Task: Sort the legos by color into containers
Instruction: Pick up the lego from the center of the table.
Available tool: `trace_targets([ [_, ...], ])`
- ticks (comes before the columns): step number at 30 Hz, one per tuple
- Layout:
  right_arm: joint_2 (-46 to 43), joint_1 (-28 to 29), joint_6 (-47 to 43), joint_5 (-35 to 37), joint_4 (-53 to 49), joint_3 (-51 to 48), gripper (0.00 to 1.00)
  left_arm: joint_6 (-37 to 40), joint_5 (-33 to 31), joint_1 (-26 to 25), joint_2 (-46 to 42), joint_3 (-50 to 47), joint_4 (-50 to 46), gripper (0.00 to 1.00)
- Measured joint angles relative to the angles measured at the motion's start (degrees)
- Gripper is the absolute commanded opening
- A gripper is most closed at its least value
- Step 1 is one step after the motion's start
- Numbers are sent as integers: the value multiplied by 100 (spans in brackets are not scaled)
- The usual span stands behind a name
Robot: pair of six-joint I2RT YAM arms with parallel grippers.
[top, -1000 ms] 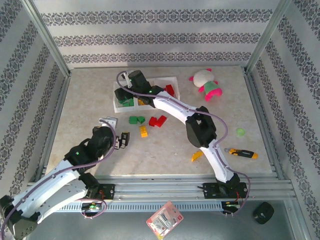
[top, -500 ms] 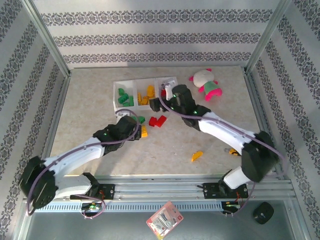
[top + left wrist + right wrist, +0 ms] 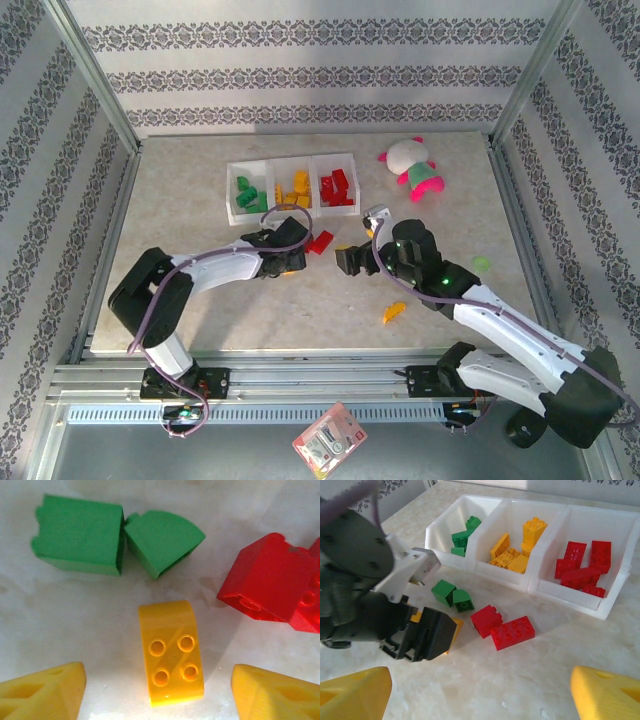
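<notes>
Left gripper (image 3: 157,690) hangs straight over one loose yellow brick (image 3: 171,652) on the table, short of the tray (image 3: 570,600). Fingers (image 3: 45,692) stand apart, one on each side of the brick, with bare table showing in both gaps; nothing is gripped.

Brick lies studs up. In the left wrist view its long axis runs nearly away from the camera, slightly tilted, so the jaws would close across the short width. Good line for a pinch.

Two green bricks (image 3: 80,535) sit just beyond it and a red brick (image 3: 270,585) is off to the right; both are clear of the finger paths, by the look of it.

Right gripper (image 3: 480,692) is wide apart and empty, and farther from the brick. The left arm has this pick. Likely drop: middle compartment (image 3: 520,517), where the yellow bricks lie.
</notes>
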Motion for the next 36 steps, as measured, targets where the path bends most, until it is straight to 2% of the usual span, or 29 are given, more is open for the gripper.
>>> trace_targets([
  [10, 111, 0, 0, -160, -162, 0, 92, -210, 173, 0, 664, 358, -26, 34],
  [20, 142, 0, 0, -229, -199, 0, 92, -24, -17, 0, 348, 551, -444, 33],
  [26, 142, 2, 0, -267, -199, 0, 92, 501, -315, 37, 168, 1484, -608, 33],
  [30, 142, 2, 2, -267, -199, 0, 92, 890, -391, 249, 514, 2369, -667, 34],
  [36, 127, 2, 4, -262, -201, 0, 92, 1335, -363, 782, 1593, 3532, -743, 33],
])
